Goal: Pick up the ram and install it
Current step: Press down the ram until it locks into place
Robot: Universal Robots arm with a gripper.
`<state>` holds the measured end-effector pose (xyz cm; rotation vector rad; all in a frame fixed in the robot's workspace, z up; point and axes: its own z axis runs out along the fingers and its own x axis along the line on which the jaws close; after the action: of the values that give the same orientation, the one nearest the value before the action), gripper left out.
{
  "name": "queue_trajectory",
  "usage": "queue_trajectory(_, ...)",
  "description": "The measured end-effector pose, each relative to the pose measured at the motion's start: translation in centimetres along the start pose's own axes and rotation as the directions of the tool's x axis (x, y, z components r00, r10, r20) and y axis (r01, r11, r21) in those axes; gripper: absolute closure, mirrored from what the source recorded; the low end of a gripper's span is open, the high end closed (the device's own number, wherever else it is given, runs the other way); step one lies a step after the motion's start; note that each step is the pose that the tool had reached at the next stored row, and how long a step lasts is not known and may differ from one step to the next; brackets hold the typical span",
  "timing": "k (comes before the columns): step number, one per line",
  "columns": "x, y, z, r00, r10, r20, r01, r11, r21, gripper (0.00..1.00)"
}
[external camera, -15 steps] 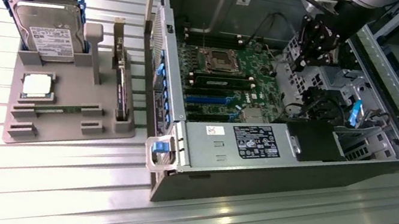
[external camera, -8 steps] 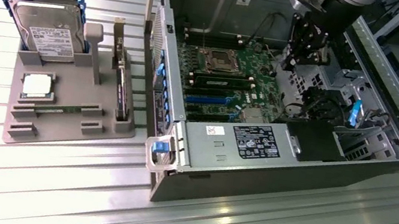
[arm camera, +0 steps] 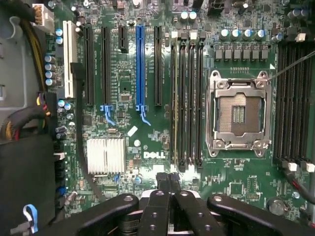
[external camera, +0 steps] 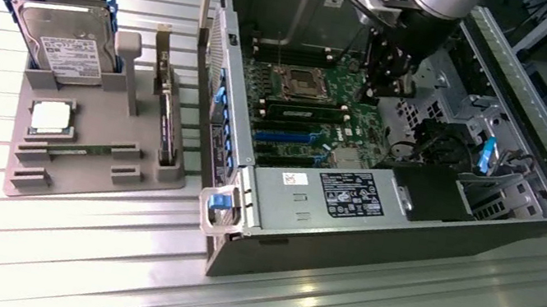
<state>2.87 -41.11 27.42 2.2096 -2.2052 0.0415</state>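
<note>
A thin green ram stick (external camera: 87,149) lies flat in a slot of the grey holder (external camera: 91,181), at the exterior view's left. My gripper (external camera: 388,85) hangs inside the open computer case (external camera: 384,222), above the motherboard (external camera: 313,118) near the empty processor socket (arm camera: 238,114). In the wrist view my gripper (arm camera: 167,180) has its two dark fingertips pressed together with nothing between them. The black memory slots (arm camera: 189,98) run beside the socket. One of them holds a narrow greenish edge (arm camera: 173,98) that looks like a seated stick.
On the grey holder also stand a hard drive (external camera: 71,45), a square silver processor (external camera: 52,118) and a dark expansion card (external camera: 169,124). Inside the case are the power supply (external camera: 350,195), cables (arm camera: 29,118) and a heatsink (arm camera: 106,155).
</note>
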Motion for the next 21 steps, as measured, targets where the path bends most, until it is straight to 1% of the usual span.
queue_trajectory(1, -0.1, 0.13, 0.52, 1.0, 0.0, 0.0, 0.0, 1.0, 0.0, 0.9)
queue_trajectory(3, -0.1, 0.46, 0.91, 1.0, 0.0, -0.0001, 0.0, 1.0, 0.0, 0.9)
queue_trajectory(4, -0.2, 0.68, 1.3, 1.0, -0.001, -0.0002, 0.001, 1.0, 0.0, 0.9)
queue_trajectory(6, -0.7, 0.69, 2.18, 1.0, -0.007, -0.0001, 0.007, 1.0, 0.0002, 0.9)
queue_trajectory(7, -1.0, 0.7, 2.76, 1.0, -0.007, 0.0, 0.007, 1.0, 0.0002, 0.9)
queue_trajectory(11, -1.1, 0.97, 4.26, 1.0, -0.007, -0.0008, 0.007, 1.0, 0.0, 0.9)
queue_trajectory(12, -1.1, 0.98, 4.36, 1.0, -0.007, -0.0007, 0.007, 1.0, 0.0001, 0.9)
queue_trajectory(13, -1.1, 0.98, 4.23, 1.0, -0.007, 0.0009, 0.007, 1.0, 0.0026, 0.9)
queue_trajectory(14, -1.1, 1.02, 3.67, 1.0, -0.007, 0.0008, 0.007, 1.0, 0.0059, 0.9)
queue_trajectory(15, -1.1, 1.14, 3.39, 1.0, -0.007, -0.0005, 0.007, 0.9999, 0.0081, 0.9)
queue_trajectory(16, -1.1, 1.39, 3.33, 1.0, -0.007, 0.0, 0.007, 0.9999, 0.0104, 0.9)
queue_trajectory(17, -1.1, 2.06, 3.34, 1.0, -0.007, 0.0003, 0.007, 0.9999, 0.0129, 0.9)
queue_trajectory(19, -1.1, 3.16, 3.32, 1.0, -0.007, -0.0002, 0.007, 0.9999, 0.0136, 0.9)
queue_trajectory(21, -1.1, 5.08, 3.31, 1.0, -0.007, -0.0003, 0.007, 0.9999, 0.0146, 0.9)
